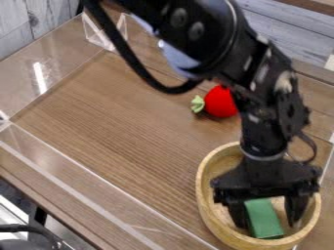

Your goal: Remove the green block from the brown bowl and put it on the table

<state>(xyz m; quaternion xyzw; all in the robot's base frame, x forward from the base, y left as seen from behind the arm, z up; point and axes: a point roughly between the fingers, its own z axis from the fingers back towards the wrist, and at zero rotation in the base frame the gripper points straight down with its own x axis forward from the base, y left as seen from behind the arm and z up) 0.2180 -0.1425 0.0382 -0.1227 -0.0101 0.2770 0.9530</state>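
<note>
Now green block (265, 218) lies in brown bowl (213, 209), long axis toward camera; claw (267, 201) wide open, empty.

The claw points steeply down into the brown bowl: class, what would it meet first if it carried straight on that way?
Most likely the green block, lying in the brown bowl between the open claw's fingers. Depth is hard to judge from this one view.
</note>
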